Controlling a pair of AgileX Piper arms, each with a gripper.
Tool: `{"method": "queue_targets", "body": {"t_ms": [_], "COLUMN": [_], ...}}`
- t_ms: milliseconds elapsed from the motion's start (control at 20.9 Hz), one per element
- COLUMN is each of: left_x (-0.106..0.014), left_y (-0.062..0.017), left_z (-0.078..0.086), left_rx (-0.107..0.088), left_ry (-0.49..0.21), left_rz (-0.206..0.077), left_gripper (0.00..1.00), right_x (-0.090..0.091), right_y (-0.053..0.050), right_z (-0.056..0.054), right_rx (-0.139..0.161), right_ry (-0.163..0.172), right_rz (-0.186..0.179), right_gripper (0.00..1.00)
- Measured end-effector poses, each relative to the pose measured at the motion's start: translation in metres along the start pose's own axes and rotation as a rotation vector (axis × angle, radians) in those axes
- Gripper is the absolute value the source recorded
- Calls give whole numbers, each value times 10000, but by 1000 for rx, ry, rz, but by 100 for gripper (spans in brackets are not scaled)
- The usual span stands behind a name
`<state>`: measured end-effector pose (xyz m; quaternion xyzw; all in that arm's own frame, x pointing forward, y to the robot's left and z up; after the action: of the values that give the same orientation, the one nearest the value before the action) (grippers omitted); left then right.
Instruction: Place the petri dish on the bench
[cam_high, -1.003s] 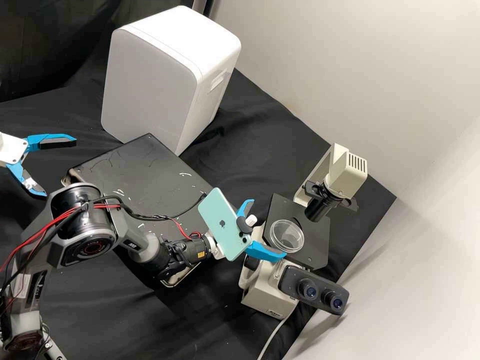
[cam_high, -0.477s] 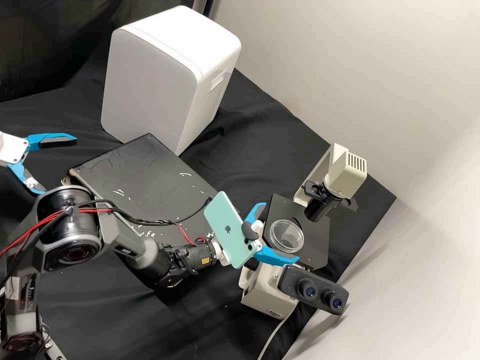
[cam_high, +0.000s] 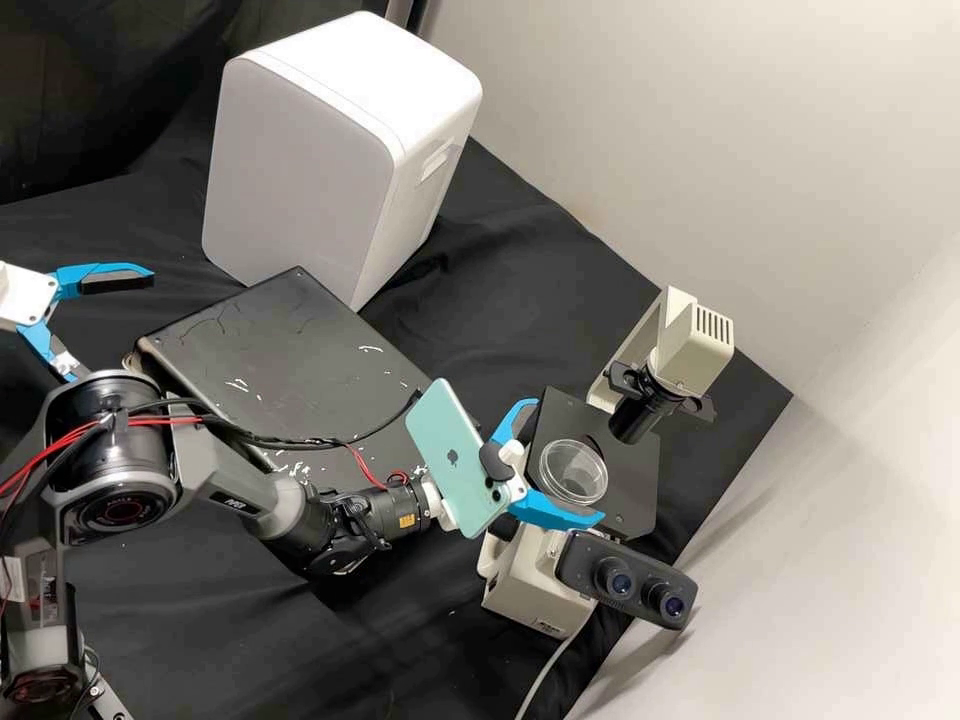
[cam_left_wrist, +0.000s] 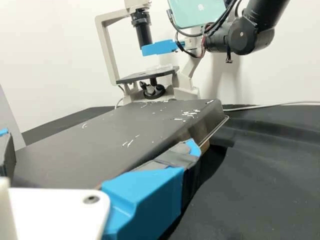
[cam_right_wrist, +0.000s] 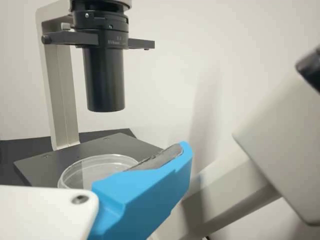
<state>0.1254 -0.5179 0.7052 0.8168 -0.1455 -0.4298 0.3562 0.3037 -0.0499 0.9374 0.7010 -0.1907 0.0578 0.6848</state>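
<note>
Barely begun: the petri dish (cam_high: 573, 470) sits on the microscope stage (cam_high: 632, 485), lower right of centre. The right gripper (cam_high: 561, 462) gapes wide beside it, empty; the left gripper (cam_high: 105, 322), far left, is also spread and empty. Grasping, lifting and placing remain.

R arm (cam_high: 270, 500): stretched low, near-horizontal, from big elbow joint (cam_high: 110, 480) at high view's left toward its right; red/black cables run along forearm. R gripper (cam_high: 562, 463): fingers (cam_high: 553, 510) spread wide, one above the other. L gripper (cam_high: 110, 323): at far left edge, fingers (cam_high: 100, 275) splayed wide too, pointing rightward.
</note>
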Motion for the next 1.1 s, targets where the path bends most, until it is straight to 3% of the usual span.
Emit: {"method": "queue_targets", "body": {"t_ms": [191, 334, 430, 716, 859, 1098], "left_x": [8, 14, 17, 30, 35, 38], "left_y": [-18, -34, -41, -70, -83, -86], "left_z": [3, 0, -2, 10, 6, 19], "left_rx": [-7, -9, -14, -24, -7, -9], "left_ry": [3, 7, 12, 14, 19, 15], "left_rz": [-10, -18, -21, -36, -43, -44], "left_gripper": [100, 100, 100, 100, 100, 100], "right_x": [73, 147, 179, 205, 214, 303], "right_y": [-89, -188, -225, -198, -205, -211], "right_z": [-35, -3, 14, 31, 51, 59], "right_rx": [-3, -30, -31, -49, -43, -59], "right_ry": [10, 2, -7, -26, -36, -29], "right_rz": [-15, -33, -36, -8, -4, 2], "right_gripper": [100, 100, 100, 100, 100, 100]}}
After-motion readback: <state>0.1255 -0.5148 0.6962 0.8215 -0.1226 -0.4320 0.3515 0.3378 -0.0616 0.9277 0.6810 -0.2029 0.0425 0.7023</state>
